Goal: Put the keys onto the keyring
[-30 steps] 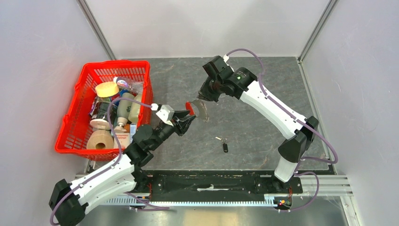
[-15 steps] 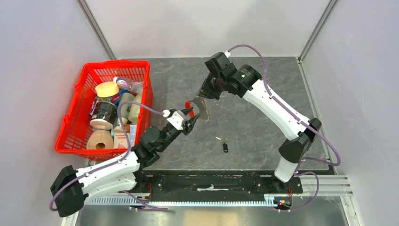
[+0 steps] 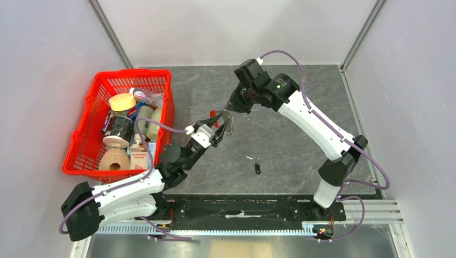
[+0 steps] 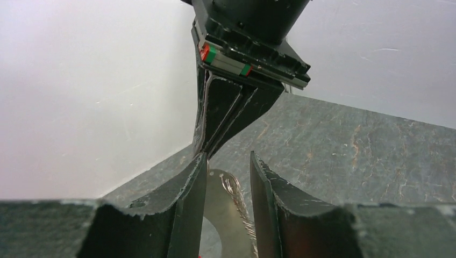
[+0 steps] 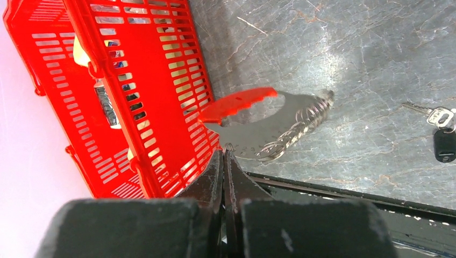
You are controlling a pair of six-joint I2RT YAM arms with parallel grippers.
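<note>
Grey metal first: look to the keyring (image 5: 269, 126), lifted clear of the table (image 3: 301, 140) and pinched at its plain edge by the right gripper (image 5: 224, 153), jaws pressed tight together on the plate. Read the step in hand as a handover to the left gripper (image 4: 228, 161), or a steadying by it. Note its fingers (image 4: 185, 209) parted about a third of the way, standing either side of the plate, the row of small rings (image 4: 236, 201) close against one of them. Cannot tell pressing from merely flanking.

To do this well: close the left gripper squarely across the flat plate rather than on the loose rings, likely to slip and roll under the pads. Leave the red strip (image 5: 242, 102) and the opening beside it free, probably needed for threading. Let go with the right only after a firm bite by the left; otherwise risk a drop onto the table. Avoid twisting with both gripping, for fear of levering the plate out of that thin pinch.

Now the keys (image 3: 255, 163): lying flat on the table, well apart from both grippers, nearer the arms' bases and to the right of the keyring, silver key beside black fob (image 5: 444, 145). Untouched, so threading not yet begun. Expect a long reach down for them afterwards, probably by the freed right gripper. Mind the red basket (image 3: 134, 73) just beside the left arm.
</note>
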